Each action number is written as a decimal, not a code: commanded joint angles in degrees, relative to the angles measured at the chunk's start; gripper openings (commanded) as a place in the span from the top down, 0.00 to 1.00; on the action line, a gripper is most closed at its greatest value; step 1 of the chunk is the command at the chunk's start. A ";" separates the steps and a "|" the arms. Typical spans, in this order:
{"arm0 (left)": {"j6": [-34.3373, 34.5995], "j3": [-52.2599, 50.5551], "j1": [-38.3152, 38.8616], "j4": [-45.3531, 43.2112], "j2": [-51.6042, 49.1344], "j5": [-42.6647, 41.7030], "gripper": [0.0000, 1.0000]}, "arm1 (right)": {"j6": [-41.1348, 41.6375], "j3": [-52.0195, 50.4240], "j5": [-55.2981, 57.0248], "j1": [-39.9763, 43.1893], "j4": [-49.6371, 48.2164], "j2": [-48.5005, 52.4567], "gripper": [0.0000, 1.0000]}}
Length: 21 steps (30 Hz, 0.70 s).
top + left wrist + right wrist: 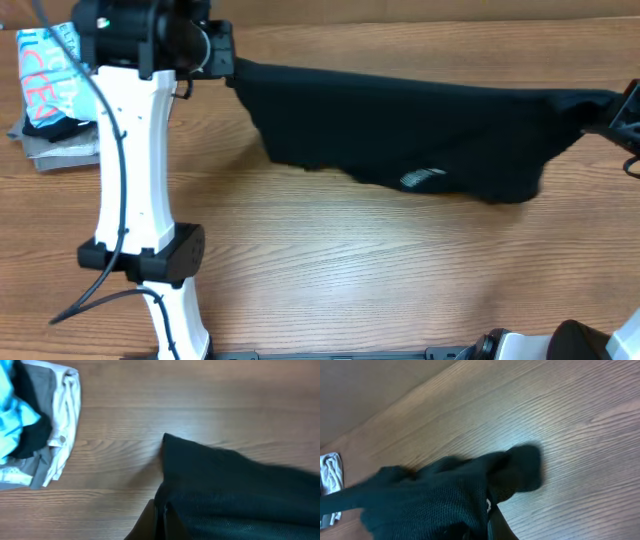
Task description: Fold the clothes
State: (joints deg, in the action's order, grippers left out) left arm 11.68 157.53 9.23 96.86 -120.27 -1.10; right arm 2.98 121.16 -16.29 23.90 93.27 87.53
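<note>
Note that the left gripper [224, 56] and right gripper [622, 110] each clamp one end of the black garment [400, 130], with its long axis stretched between them.

**Arm pose, both grippers engaged.** Your left arm [130, 170], white-shelled with black joints and a black cable along it, rises from the near table edge and reaches toward the far left corner. Its black wrist housing [150, 30] faces right. The left gripper [228, 60] is clamped on one end of the large black soft-fabric garment [400, 130]. Your right arm shows only its white base [585, 342] at the near right. The black right gripper [625, 112], at the far right edge, pinches the garment's other end. In each wrist view, one dark finger [145, 527] [500, 527] lies against the cloth.
</note>
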 commanded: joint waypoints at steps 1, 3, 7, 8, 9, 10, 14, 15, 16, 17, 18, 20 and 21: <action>-1.66 0.11 0.85 -0.22 -1.05 1.33 0.96 | -0.26 -0.09 1.66 0.92 -1.29 -0.57 0.96; -1.66 0.11 1.11 -0.22 -1.22 1.44 0.95 | -0.44 -0.09 1.66 0.92 -1.46 -0.57 0.96; -1.62 0.13 1.22 -2.58 -0.81 3.43 0.96 | -0.44 -0.09 1.60 0.92 -2.78 -0.50 0.96; -1.60 0.20 1.03 -3.72 -0.46 3.39 0.96 | -1.20 -0.04 1.01 0.92 -3.65 -0.52 0.96; -1.44 0.44 0.79 -4.79 0.09 3.34 0.96 | -2.51 0.11 -0.22 0.92 -4.48 -0.52 0.96; -1.31 0.87 0.48 -5.84 0.66 3.28 0.96 | -3.06 0.44 -0.85 0.92 -5.01 -0.52 0.96; -1.14 4.20 -1.01 -8.70 4.57 3.06 0.96 | -3.10 3.63 -0.96 0.92 -4.85 -0.74 0.96; -1.14 5.42 -1.57 -9.16 6.01 3.10 0.96 | -3.41 4.87 -0.96 0.92 -4.39 -1.01 0.96; -1.11 6.38 -2.01 -9.46 7.23 3.15 0.96 | -3.45 5.95 -0.94 0.92 -3.93 -1.25 0.96; -1.14 7.28 -2.40 -9.77 8.59 3.17 0.96 | -3.45 7.08 -0.94 0.92 -3.43 -1.57 0.96; -1.14 8.11 -2.58 -10.03 10.21 3.19 0.96 | -3.45 8.20 -0.94 0.92 -2.89 -1.95 0.96; -1.16 9.05 -2.58 -10.34 12.92 3.32 0.96 | -3.41 10.43 -0.98 0.92 -1.55 -2.86 0.96; -1.16 9.25 -2.58 -10.40 14.45 3.72 0.96 | -3.26 11.30 -1.05 0.92 -0.76 -3.48 0.96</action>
State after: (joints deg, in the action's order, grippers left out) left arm 11.44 163.28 7.57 87.11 -114.06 -0.38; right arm 0.14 128.31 -18.11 23.97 91.74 87.29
